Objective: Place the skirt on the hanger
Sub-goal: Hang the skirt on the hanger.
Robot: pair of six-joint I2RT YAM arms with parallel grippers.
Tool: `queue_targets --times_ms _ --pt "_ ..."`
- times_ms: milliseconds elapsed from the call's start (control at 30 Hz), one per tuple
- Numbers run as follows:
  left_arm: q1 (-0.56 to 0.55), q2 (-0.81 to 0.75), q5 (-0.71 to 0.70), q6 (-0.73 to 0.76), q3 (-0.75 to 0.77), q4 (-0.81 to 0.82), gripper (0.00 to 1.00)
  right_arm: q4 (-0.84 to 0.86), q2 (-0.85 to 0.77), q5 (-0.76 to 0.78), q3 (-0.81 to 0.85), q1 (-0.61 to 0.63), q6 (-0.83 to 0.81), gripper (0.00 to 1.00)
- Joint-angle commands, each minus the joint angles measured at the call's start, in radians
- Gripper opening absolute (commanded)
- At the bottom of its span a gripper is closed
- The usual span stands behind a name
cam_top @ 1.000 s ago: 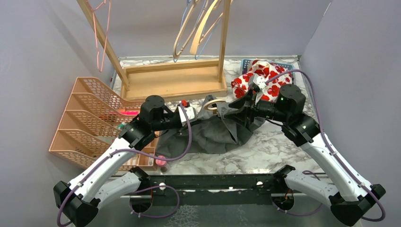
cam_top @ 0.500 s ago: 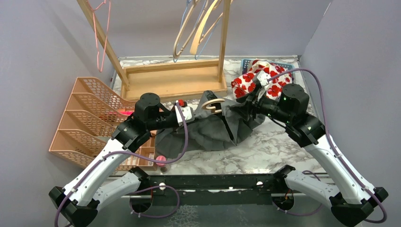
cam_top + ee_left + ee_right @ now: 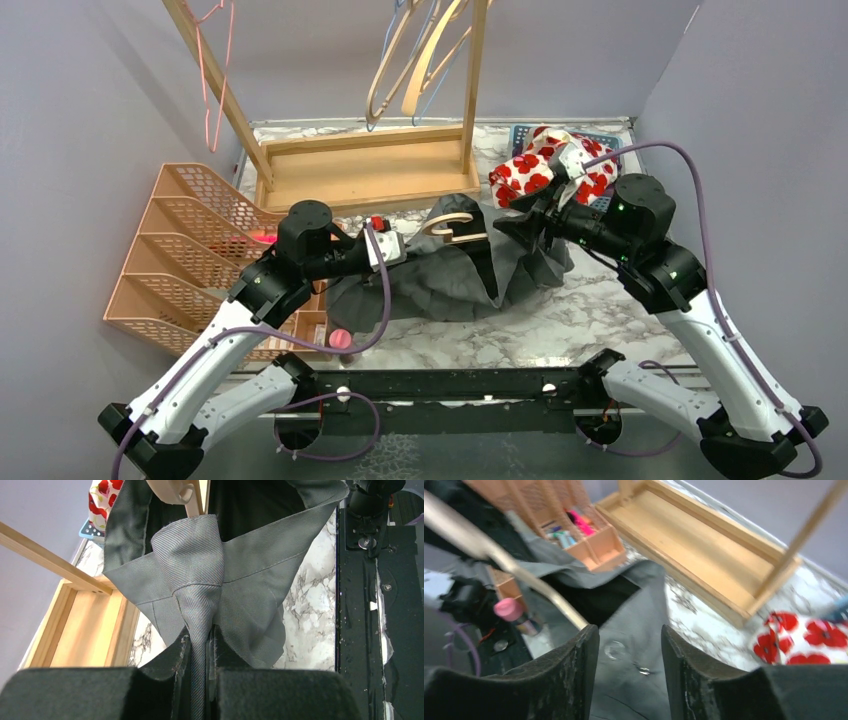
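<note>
Beside the wooden rack (image 3: 370,178), a grey fabric skirt (image 3: 450,285) is clamped by the left gripper (image 3: 199,642); the right gripper (image 3: 628,635) is parted; the curved wooden hanger (image 3: 452,225) is judged half-inserted.

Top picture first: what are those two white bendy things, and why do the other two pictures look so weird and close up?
They are robot arms bolted to a marble table, seen by a camera above. Each ends in a two-finger pincher called a gripper. The other two pictures come from little cameras on the wrists, so the black fingers fill the bottom. The left gripper is pinching a grey skirt. The right gripper has its fingers apart with nothing between them; it is not squeezing. A wooden hanger shows at the skirt's far edge. Also there: a wooden rack, an orange tray and a red-flowered cloth.
</note>
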Motion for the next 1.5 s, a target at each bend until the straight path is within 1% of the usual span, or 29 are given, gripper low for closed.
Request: queue_targets --times_ms 0,167,233,300,400,600,733,767,867,933,967,1000,1033,1100,1200,1300,1367,1467 --pt "-0.001 0.003 0.051 0.015 0.052 0.073 0.00 0.075 0.005 -0.321 0.044 0.001 -0.099 0.54" --pt "-0.001 0.007 0.070 0.019 0.052 0.073 0.00 0.034 0.084 -0.597 0.030 0.001 -0.291 0.49" --pt "-0.001 0.007 0.080 0.020 0.050 0.073 0.00 0.023 0.104 -0.664 0.021 0.001 -0.364 0.46" --pt "-0.001 0.007 0.087 0.020 0.048 0.071 0.00 0.027 0.120 -0.692 0.014 0.001 -0.406 0.45" --pt "-0.001 0.012 0.097 0.027 0.044 0.065 0.00 0.013 0.159 -0.673 0.035 0.002 -0.449 0.45" --pt "-0.001 0.014 0.107 0.038 0.045 0.054 0.00 -0.156 0.262 -0.634 0.113 0.001 -0.564 0.44" --pt "-0.001 0.018 0.116 0.047 0.047 0.045 0.00 -0.168 0.293 -0.580 0.113 0.001 -0.573 0.42" --pt "-0.001 0.021 0.117 0.049 0.050 0.042 0.00 -0.175 0.302 -0.575 0.119 0.001 -0.578 0.40" --pt "-0.001 0.022 0.111 0.054 0.051 0.028 0.00 -0.176 0.313 -0.566 0.127 0.001 -0.584 0.28" --pt "-0.001 0.017 0.098 0.044 0.048 0.027 0.00 -0.167 0.308 -0.567 0.126 0.001 -0.587 0.15" --pt "-0.001 0.014 0.075 0.020 0.048 0.033 0.03 -0.156 0.296 -0.560 0.120 0.002 -0.587 0.07" --pt "-0.001 0.013 0.046 -0.010 0.048 0.035 0.09 -0.137 0.281 -0.551 0.110 0.001 -0.586 0.02" --pt "-0.001 0.010 0.016 -0.034 0.049 0.035 0.15 -0.114 0.263 -0.541 0.098 0.001 -0.584 0.01" --pt "-0.001 -0.006 -0.050 -0.077 0.040 0.035 0.20 -0.057 0.221 -0.518 0.073 0.001 -0.570 0.01" --pt "-0.001 -0.054 -0.139 -0.122 0.000 0.034 0.22 -0.021 0.175 -0.485 0.071 0.001 -0.545 0.01" --pt "-0.001 -0.113 -0.249 -0.168 -0.040 0.022 0.21 -0.058 0.162 -0.479 0.113 0.001 -0.542 0.01" --pt "-0.001 -0.147 -0.326 -0.187 -0.054 -0.007 0.18 -0.076 0.150 -0.462 0.133 0.001 -0.545 0.01" --pt "-0.001 -0.196 -0.394 -0.204 -0.070 -0.035 0.18 -0.088 0.129 -0.440 0.147 0.001 -0.548 0.01"
